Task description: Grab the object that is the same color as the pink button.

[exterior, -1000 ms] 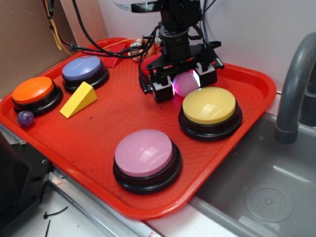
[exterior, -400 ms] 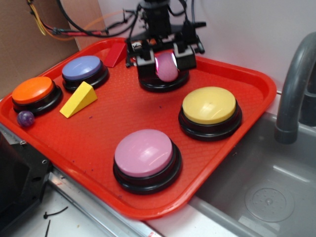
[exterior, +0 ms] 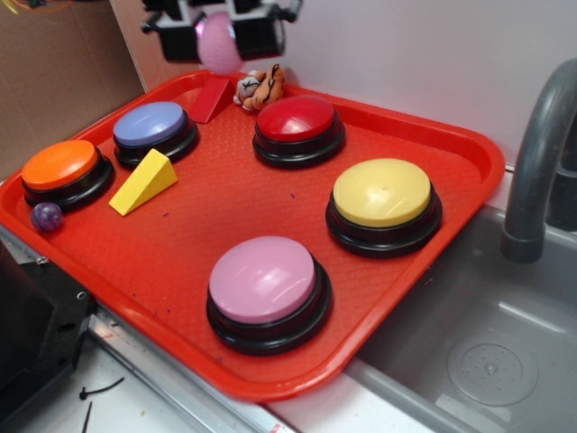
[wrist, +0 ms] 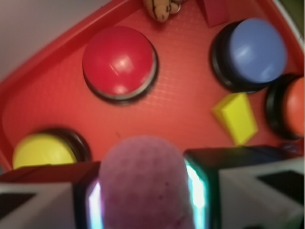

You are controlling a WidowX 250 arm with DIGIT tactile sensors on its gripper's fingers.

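The small pink dimpled ball (exterior: 216, 41) sits clamped between the jaws of the black robot gripper (exterior: 215, 36), held high above the back edge of the red plastic tray (exterior: 451, 153), well clear of everything on it. The jaws are closed only as far as the ball allows, one pad pressing each side; the wrist view shows the ball (wrist: 143, 183) filling the gap between the lit pads, so the hold looks centred and firm.

Below, the large light-pink dome button on a black base (exterior: 266, 281) stands at the near side of the tray, and its colour matches the ball, which is why this object was the one to take. The small dark purple marble (exterior: 47, 216) lies untouched beside the orange dome button (exterior: 61, 167) at the left rim. The red dome button (exterior: 299, 122), yellow dome button (exterior: 383, 194), blue-purple dome button (exterior: 151, 126) and yellow wedge block (exterior: 144, 182) all rest apart from the gripper.

Judging by the lift, the grab appears done; holding the ball high keeps it from knocking the buttons.
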